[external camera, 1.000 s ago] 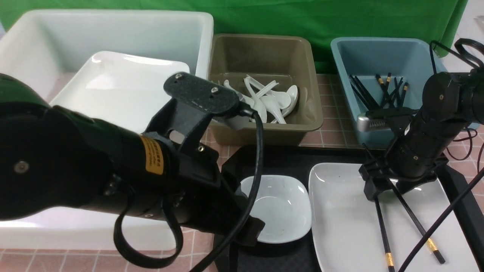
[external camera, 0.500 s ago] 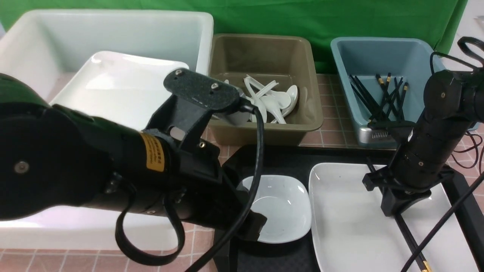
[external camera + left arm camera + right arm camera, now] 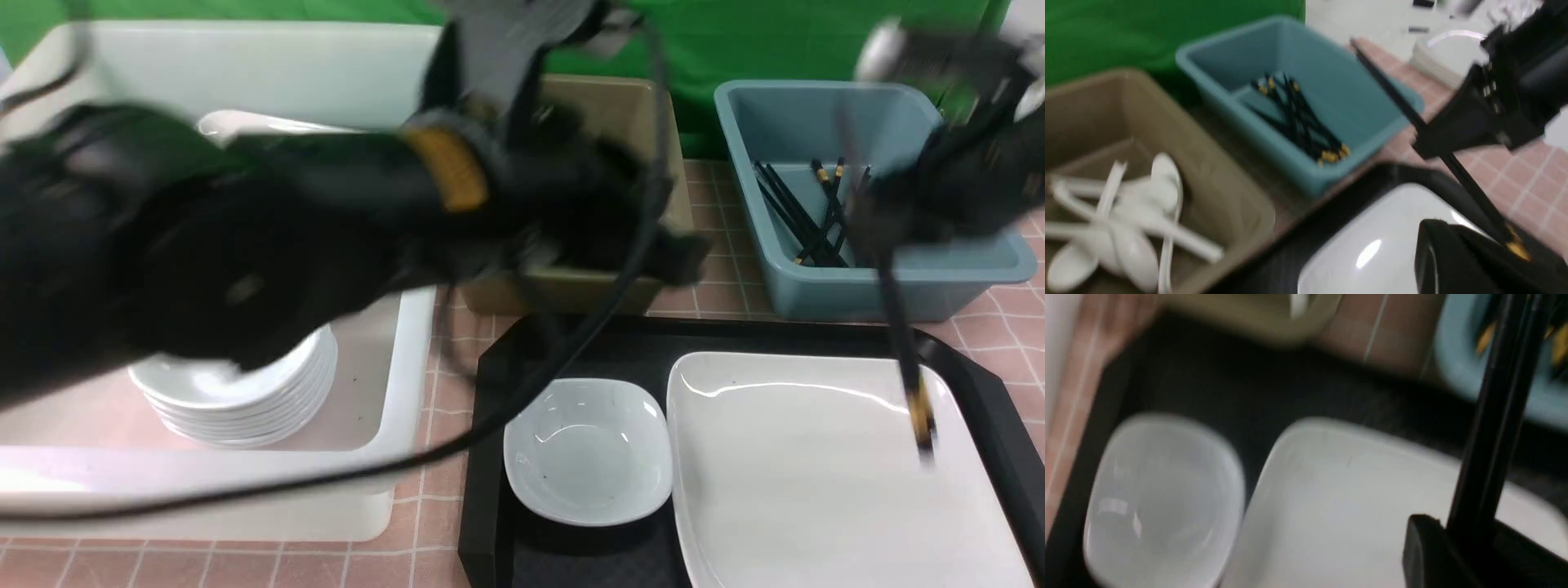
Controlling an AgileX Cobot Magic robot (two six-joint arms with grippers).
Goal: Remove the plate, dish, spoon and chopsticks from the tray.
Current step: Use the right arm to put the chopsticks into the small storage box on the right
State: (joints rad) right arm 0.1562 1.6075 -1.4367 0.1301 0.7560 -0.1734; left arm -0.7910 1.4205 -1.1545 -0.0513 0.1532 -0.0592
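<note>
The black tray [image 3: 571, 343] holds the small pale dish [image 3: 588, 451] and the large white plate [image 3: 816, 474]. My right gripper [image 3: 882, 216] is blurred, raised near the blue-grey bin's front, and shut on the black chopsticks [image 3: 902, 343]. They hang down over the plate's right part, gold bands low. The right wrist view shows the chopsticks [image 3: 1490, 416] in the gripper [image 3: 1453, 547] above the plate [image 3: 1339, 506] and dish [image 3: 1163, 498]. My left gripper [image 3: 682, 249] is blurred over the olive bin's front edge. Its grip is unclear in the left wrist view [image 3: 1453, 261]. No spoon shows on the tray.
The olive-brown bin [image 3: 1180, 134] holds several white spoons [image 3: 1126, 216]. The blue-grey bin [image 3: 865, 139] holds several black chopsticks. The white tub [image 3: 245, 65] on the left holds a stack of small dishes [image 3: 245, 400] and a large plate.
Both arms have risen fast. The left arm swung up from the dish to over the olive bin. The right gripper lifted the chopsticks off the plate towards the blue-grey bin.
</note>
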